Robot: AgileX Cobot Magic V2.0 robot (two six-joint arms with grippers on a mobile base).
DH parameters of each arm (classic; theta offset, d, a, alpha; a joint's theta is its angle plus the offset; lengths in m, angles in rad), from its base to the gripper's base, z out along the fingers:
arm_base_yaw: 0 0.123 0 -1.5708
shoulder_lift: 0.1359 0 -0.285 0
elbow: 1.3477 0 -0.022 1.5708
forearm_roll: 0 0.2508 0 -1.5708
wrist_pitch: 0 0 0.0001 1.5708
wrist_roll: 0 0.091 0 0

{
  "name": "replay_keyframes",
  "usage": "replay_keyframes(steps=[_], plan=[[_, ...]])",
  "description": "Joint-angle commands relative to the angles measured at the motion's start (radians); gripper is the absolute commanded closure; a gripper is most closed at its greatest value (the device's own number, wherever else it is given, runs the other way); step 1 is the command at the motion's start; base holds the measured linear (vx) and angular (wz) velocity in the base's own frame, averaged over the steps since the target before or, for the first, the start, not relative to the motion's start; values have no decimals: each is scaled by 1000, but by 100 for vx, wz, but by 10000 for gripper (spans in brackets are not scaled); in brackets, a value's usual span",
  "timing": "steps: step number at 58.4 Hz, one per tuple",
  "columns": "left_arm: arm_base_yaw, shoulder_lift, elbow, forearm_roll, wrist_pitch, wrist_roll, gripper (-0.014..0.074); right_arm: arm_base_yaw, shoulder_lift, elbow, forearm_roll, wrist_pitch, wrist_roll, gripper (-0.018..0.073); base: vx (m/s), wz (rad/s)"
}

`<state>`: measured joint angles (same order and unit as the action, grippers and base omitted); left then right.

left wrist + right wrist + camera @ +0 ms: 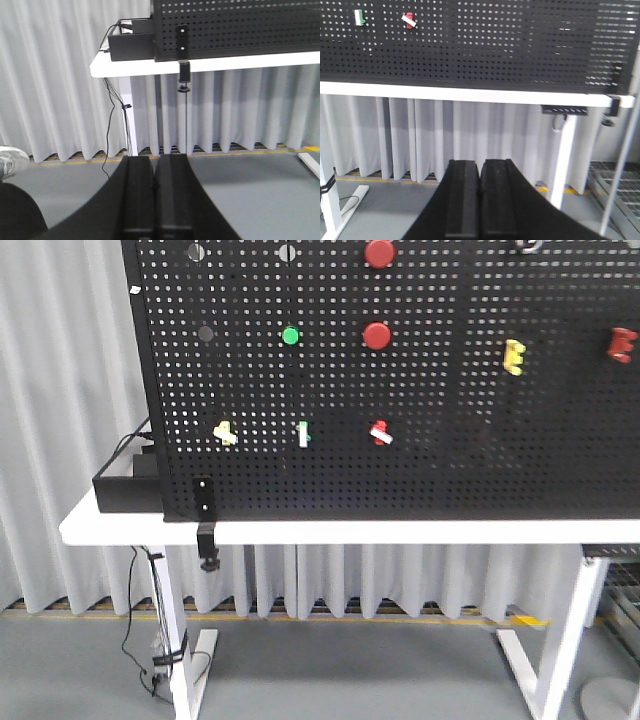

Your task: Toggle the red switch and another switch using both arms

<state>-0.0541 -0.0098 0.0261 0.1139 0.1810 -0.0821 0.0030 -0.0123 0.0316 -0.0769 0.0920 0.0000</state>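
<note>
On the black pegboard (450, 440), the red switch (380, 432) is a tiny red base with a white lever; the right wrist view shows it at top left (408, 19). The other switch (226, 432), pale yellow, is on the same row further left. Neither arm shows in the front view. My left gripper (155, 161) is shut and empty, low and well short of the table, aimed at the floor and curtain under it. My right gripper (480, 164) is shut and empty too, below the table edge, well right of the red switch.
A white toggle on a green base (303, 433) sits between the two switches. Large round red buttons (377, 336), a green button (290, 336), a yellow knob (513, 356) and a red knob (622, 343) are higher up. The white table (400, 531) carries a black box (125, 490).
</note>
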Motion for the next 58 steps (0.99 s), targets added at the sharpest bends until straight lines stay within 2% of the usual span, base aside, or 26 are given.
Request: replay_keyframes(steps=[1,58], plan=[[1,-10,20,-4,-81,-7,594,-6,-10,5,-5,-81,0,566,35,8],[1,-10,20,-4,-81,-7,594,-6,-10,5,-5,-81,0,566,31,-1]])
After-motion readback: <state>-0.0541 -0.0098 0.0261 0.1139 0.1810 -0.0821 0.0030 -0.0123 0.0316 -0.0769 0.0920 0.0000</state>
